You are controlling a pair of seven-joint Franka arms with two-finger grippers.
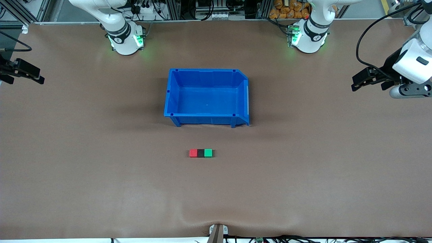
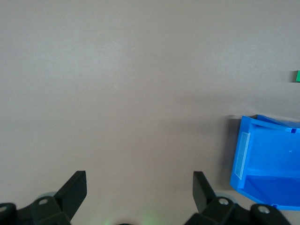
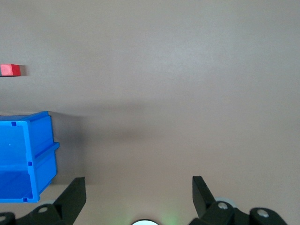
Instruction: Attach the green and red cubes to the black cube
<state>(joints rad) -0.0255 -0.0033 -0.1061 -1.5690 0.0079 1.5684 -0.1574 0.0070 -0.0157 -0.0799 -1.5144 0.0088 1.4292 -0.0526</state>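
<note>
— Which step is judged to be in hand?

— The joining looks done. The red cube (image 1: pixel 193 153), the black cube (image 1: pixel 200 153) and the green cube (image 1: pixel 208 153) are seen lying in one row on the table (image 1: pixel 84 168), nearer to the front camera than the blue bin (image 1: pixel 206 97). The black cube is in the middle and each coloured cube appears to touch it; the red one is toward the right arm's end of the row, the green one toward the left arm's end. Whether the cubes are truly latched together cannot be told.

— And the grippers?

— Nothing is held by either. The left gripper (image 1: pixel 362 81) is parked over the table's edge at the left arm's end, well apart from the bin; in the left wrist view its fingers (image 2: pixel 75 190) are spread wide with only bare table between them. The right gripper (image 1: pixel 25 72) is parked over the table's edge at the right arm's end, equally well apart from the bin, and its fingers (image 3: pixel 72 192) are spread wide too. Both arms are waiting.

— What is called for next?

— Probably little. If the bond were to be checked, the row would have to be approached from above and one end cube gripped without the others being pushed apart. The bin is empty; nothing in the task requires it.
</note>
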